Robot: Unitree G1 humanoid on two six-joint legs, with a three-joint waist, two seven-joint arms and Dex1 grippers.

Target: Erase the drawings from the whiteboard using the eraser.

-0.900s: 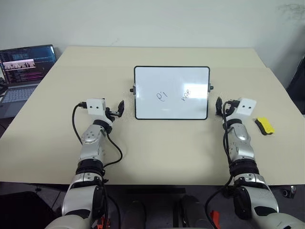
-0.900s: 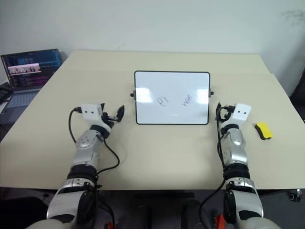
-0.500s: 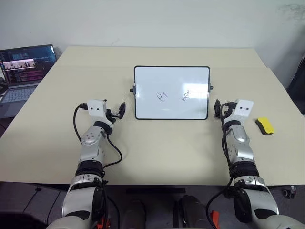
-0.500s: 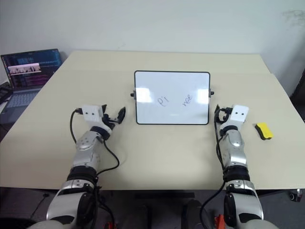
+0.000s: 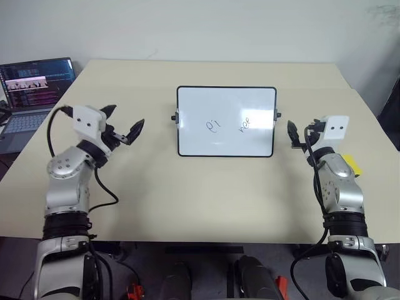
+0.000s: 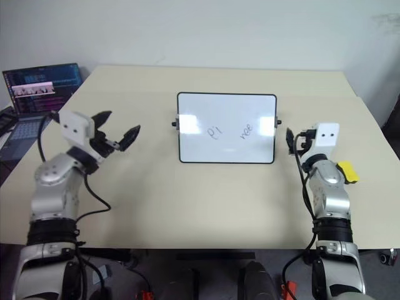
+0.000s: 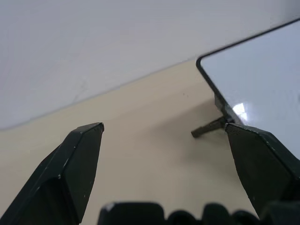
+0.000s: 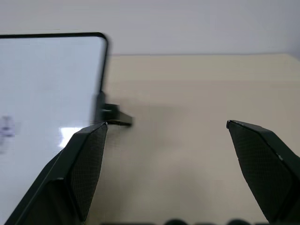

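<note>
The left gripper (image 5: pixel 122 122) has risen, fingers wide; the right gripper (image 8: pixel 178 154) is gaping beside the whiteboard (image 5: pixel 226 120); the eraser (image 6: pixel 347 171) is peeking behind its arm.

Spread jaws frame the whiteboard (image 8: pixel 47 84) edge and table (image 8: pixel 187 117).

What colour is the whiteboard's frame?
Black, a thin line around the white whiteboard. It shows best in the left eye view.

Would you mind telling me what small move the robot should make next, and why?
Probably swing the right gripper, open and empty, right toward the eraser lying beside that arm, since both drawings are on the whiteboard unerased.
</note>
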